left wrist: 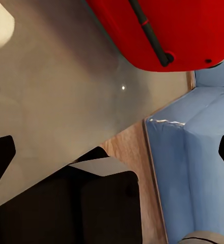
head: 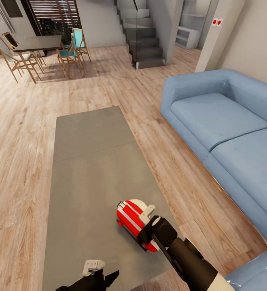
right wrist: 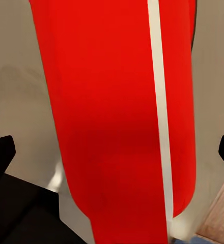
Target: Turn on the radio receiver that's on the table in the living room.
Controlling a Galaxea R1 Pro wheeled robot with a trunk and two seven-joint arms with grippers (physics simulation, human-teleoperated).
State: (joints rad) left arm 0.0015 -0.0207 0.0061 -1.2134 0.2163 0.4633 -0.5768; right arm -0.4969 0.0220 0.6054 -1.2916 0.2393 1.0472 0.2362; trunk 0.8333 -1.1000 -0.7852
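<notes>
Right jaws (head: 149, 210) spread wide over red radio receiver (head: 130, 220) on grey counter (head: 93, 161); left jaws (head: 94, 266) open, half cropped

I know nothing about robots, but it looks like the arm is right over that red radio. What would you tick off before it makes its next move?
1. Radio receiver lies on the table, not the floor: ok.
2. Right gripper is at the radio: ok, it sits right over the radio's near end.
3. Right gripper open or shut: open; the right wrist view shows only dark finger edges at either side of the red body.
4. Radio away from the table edge: not ok, it lies close to the corner nearest the sofa.
5. Left gripper out of the way: ok, it hangs apart from the radio.
6. Radio on: cannot tell.
</notes>
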